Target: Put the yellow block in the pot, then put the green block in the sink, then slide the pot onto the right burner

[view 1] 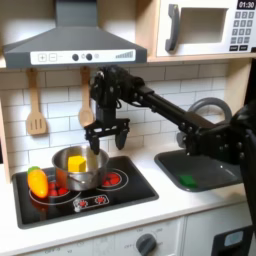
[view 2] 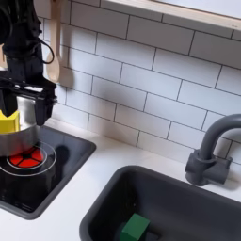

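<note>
My gripper (view 1: 106,135) hangs just above the pot (view 1: 78,168), fingers spread open, holding nothing. The yellow block (view 1: 77,163) sits inside the pot, to the left of my fingertips in the first exterior view, apart from them. The pot rests between the two burners in the first exterior view. The green block (view 2: 135,229) lies in the sink (view 2: 188,193), well apart from my gripper.

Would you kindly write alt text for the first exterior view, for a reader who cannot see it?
A black robot arm's open gripper hangs over a steel pot holding a yellow block, on a toy stove. An orange-yellow toy lies at the first exterior view's left; a green block sits in the sink.
</note>
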Motion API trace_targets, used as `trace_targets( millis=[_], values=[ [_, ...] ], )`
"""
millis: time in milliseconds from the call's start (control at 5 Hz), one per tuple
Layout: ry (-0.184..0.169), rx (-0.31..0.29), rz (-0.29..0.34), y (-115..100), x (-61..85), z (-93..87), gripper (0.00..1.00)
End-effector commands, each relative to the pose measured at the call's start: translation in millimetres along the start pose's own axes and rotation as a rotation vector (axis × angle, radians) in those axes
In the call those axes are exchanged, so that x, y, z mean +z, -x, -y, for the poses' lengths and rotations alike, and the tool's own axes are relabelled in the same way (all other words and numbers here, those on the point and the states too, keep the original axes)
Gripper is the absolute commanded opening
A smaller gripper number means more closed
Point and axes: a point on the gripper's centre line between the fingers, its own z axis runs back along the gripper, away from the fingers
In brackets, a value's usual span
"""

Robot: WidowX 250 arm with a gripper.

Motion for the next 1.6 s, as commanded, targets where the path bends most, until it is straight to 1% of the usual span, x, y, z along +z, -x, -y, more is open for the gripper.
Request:
trace_targets(
  millis=[0,200,400,1000,1200,1400],
  values=[
    [-0.014,0.006,-0.030,2,-12.7,-4.7,1.00],
    [-0.027,0.010,-0.023,1,-13.7,-8.2,1.00],
    [-0.039,0.010,-0.036,4,-20.8,-11.0,1.00],
    [-0.031,0.007,-0.053,7,-33.2,-11.0,1.00],
    [-0.028,0.016,-0.056,8,-38.5,-17.8,1.00],
    [-0.032,0.030,-0.049,9,-38.4,-25.8,1.00]
  ],
)
